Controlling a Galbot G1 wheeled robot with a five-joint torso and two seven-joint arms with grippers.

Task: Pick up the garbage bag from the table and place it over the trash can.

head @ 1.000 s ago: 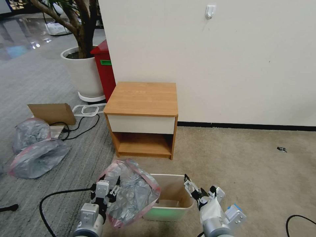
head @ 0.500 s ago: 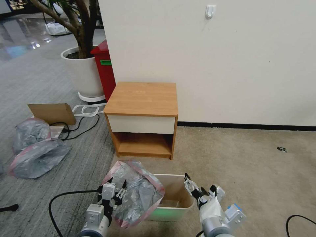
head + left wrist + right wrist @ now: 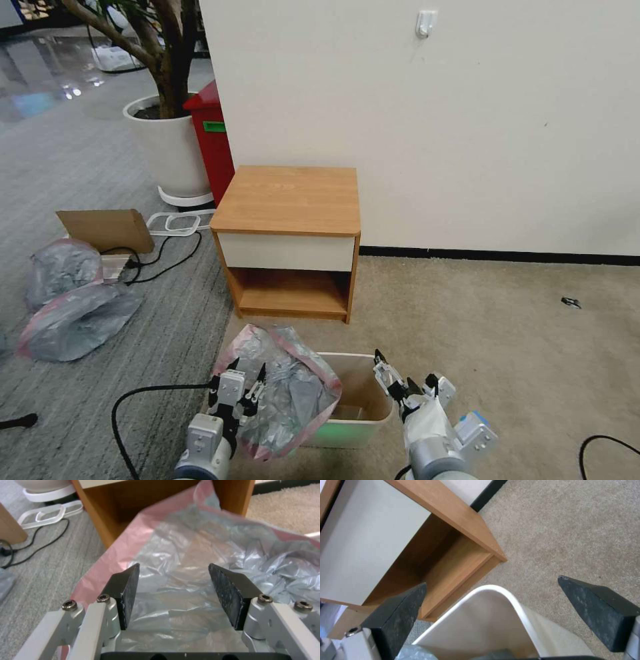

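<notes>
The bag [image 3: 283, 393] is thin, crinkled grey plastic with a pink-red band round its rim, limp and puffed open. It drapes over the left side of the can [image 3: 360, 407], partly covering that rim and hanging in the air beside it. The left end effector [image 3: 241, 387] sits at the bag's left edge, fingers [image 3: 125, 595] spread wide with the plastic lying loose between them, not pinched. Since a second ago this end effector and the bag have shifted rightward, closer over the can. Behind the can stands the table [image 3: 290, 200], its top bare. At the can's right rim the right end effector [image 3: 393, 380] hangs wide open, unchanged.
</notes>
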